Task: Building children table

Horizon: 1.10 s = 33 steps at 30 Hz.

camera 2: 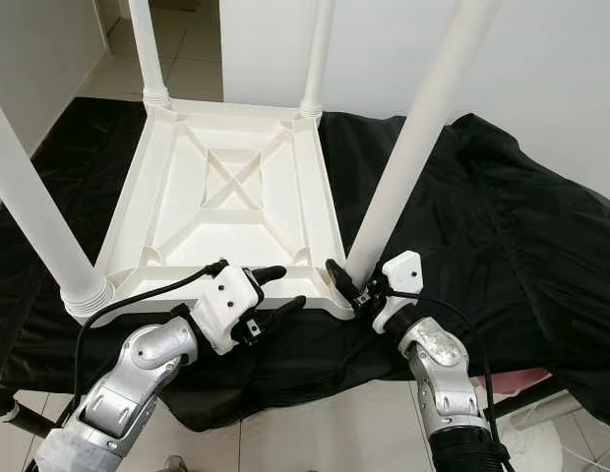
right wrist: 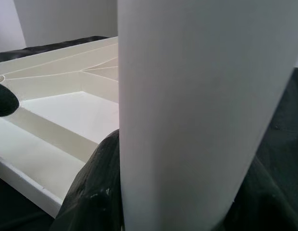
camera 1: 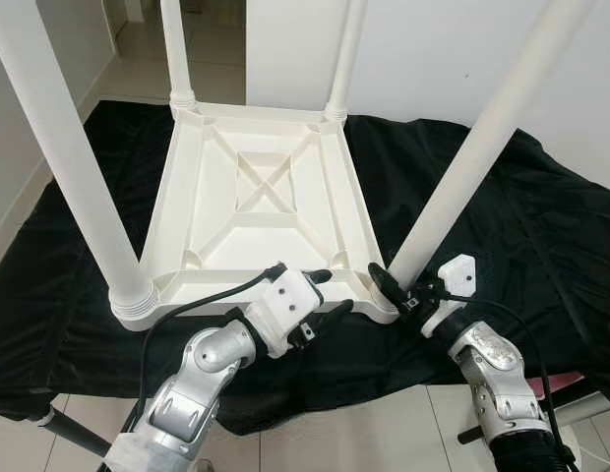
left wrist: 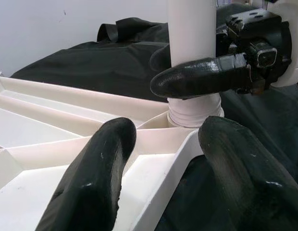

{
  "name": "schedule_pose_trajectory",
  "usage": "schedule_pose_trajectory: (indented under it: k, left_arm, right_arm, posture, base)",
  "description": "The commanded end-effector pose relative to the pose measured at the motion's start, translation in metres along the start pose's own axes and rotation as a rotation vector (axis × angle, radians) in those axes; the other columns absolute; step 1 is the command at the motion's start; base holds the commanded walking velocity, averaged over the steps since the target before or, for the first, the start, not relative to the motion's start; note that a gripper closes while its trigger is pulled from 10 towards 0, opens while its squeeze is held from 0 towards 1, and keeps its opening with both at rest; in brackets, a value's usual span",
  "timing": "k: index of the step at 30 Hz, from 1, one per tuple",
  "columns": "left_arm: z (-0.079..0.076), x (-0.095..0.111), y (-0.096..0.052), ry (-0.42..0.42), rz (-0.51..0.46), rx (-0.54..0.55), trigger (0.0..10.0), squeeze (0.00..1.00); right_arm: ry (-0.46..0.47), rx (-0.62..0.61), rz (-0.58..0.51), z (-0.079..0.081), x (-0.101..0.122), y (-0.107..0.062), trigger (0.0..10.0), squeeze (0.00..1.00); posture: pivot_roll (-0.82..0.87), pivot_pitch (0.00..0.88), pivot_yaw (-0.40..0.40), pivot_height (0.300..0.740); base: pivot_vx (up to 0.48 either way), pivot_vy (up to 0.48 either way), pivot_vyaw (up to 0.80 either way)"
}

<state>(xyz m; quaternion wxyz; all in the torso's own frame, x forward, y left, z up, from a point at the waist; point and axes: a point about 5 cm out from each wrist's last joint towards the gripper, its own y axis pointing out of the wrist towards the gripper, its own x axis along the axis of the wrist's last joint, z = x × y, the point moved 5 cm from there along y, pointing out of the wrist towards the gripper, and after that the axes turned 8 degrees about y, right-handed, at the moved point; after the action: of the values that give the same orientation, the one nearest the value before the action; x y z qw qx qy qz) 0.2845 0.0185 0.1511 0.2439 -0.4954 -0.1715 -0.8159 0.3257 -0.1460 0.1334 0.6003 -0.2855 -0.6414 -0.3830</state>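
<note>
The white plastic children's table [camera 1: 256,211] lies upside down on the black cloth [camera 1: 502,226], its ribbed underside with a square-and-cross brace facing up. Four round white plastic legs rise from its corners: two far legs [camera 1: 175,49] upright, the near left leg [camera 1: 74,177] seated in its ringed socket, the near right leg [camera 1: 482,147] standing upright at its corner.

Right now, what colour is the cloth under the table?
Black cloth, best in the left eye view.
</note>
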Motion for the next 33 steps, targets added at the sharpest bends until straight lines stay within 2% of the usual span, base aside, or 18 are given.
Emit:
schedule_pose_trajectory:
  k: [1, 9, 15, 20, 24, 26, 32, 33]
  left_arm:
    - [-0.005, 0.001, 0.002, 0.0, -0.005, -0.043, 10.0, 0.0]
    - [0.0, -0.003, 0.001, -0.032, 0.004, -0.015, 10.0, 0.0]
    - [0.011, -0.012, 0.0, -0.061, 0.042, 0.048, 10.0, 0.0]
    - [0.014, -0.019, 0.001, -0.062, 0.075, 0.086, 10.0, 0.0]
    - [0.014, -0.02, 0.002, -0.087, 0.079, 0.111, 10.0, 0.0]
    - [0.014, -0.021, 0.002, -0.095, 0.081, 0.118, 10.0, 0.0]
    - [0.015, -0.022, 0.002, -0.092, 0.083, 0.121, 10.0, 0.0]
    - [0.017, -0.022, 0.001, -0.086, 0.089, 0.127, 10.0, 0.0]
  right_arm:
    - [0.009, -0.003, 0.047, 0.0, -0.012, -0.002, 10.0, 0.0]
    - [0.054, -0.059, 0.027, -0.001, -0.011, 0.003, 10.0, 0.0]
    - [0.051, -0.158, 0.019, -0.006, -0.011, 0.009, 10.0, 0.0]
    - [0.06, -0.219, 0.009, -0.006, -0.011, 0.01, 10.0, 0.0]
    - [0.079, -0.265, -0.003, -0.003, -0.011, 0.012, 10.0, 0.0]
    - [0.109, -0.329, -0.021, 0.002, -0.012, 0.014, 10.0, 0.0]
    - [0.135, -0.412, -0.034, 0.007, -0.013, 0.015, 10.0, 0.0]
    - [0.15, -0.458, -0.042, 0.008, -0.012, 0.015, 10.0, 0.0]
  posture:
    - [0.03, 0.076, -0.09, 0.74]
    - [0.03, 0.075, -0.086, 0.74]
    - [0.03, 0.09, -0.084, 0.74]
    - [0.03, 0.093, -0.084, 0.74]
    - [0.03, 0.095, -0.085, 0.74]
    - [0.03, 0.094, -0.086, 0.74]
    - [0.04, 0.095, -0.096, 0.74]
    - [0.04, 0.099, -0.1, 0.74]
  base:
    - [0.0, 0.0, 0.0]
    - [0.0, 0.0, 0.0]
    - [0.0, 0.0, 0.0]
    - [0.0, 0.0, 0.0]
    - [0.0, 0.0, 0.0]
    - [0.0, 0.0, 0.0]
    - [0.0, 0.0, 0.0]
    - [0.0, 0.0, 0.0]
